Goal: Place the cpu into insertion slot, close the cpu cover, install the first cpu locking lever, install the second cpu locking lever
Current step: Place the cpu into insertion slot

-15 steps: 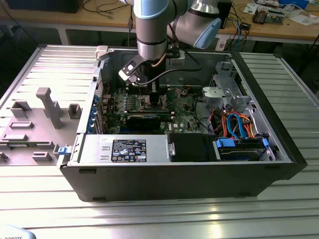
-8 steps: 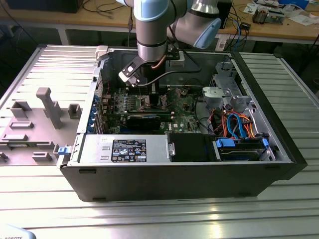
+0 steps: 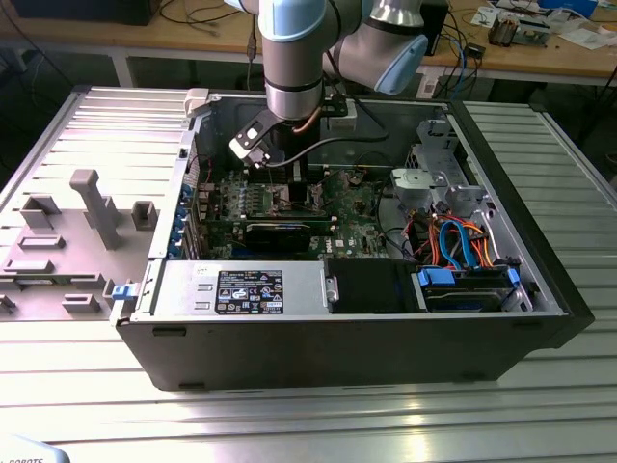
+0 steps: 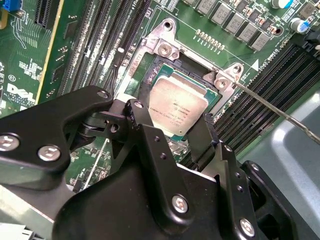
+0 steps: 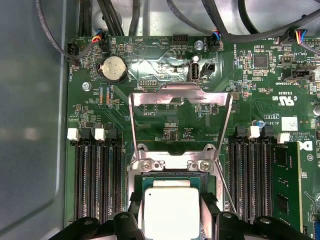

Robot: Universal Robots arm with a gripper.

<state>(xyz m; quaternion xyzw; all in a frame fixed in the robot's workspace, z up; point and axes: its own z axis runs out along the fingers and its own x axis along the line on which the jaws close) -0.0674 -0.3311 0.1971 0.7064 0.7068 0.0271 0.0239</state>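
I work in a robotics lab or electronics workshop, not a home: under me stands an opened computer case [image 3: 337,347] on a ribbed metal table [image 3: 289,415], with grey fixture blocks [image 3: 92,207] laid out on the exterior view's left. Behind it runs a wooden workbench [image 3: 569,60] strewn with cables [image 3: 202,14] and papers [image 3: 588,37]. Close up, I see a bare green motherboard [image 5: 260,100] with the cpu [image 5: 171,212] exposed, the stuff of hardware assembly.

Both wrist views close over cpu [image 5: 171,212]
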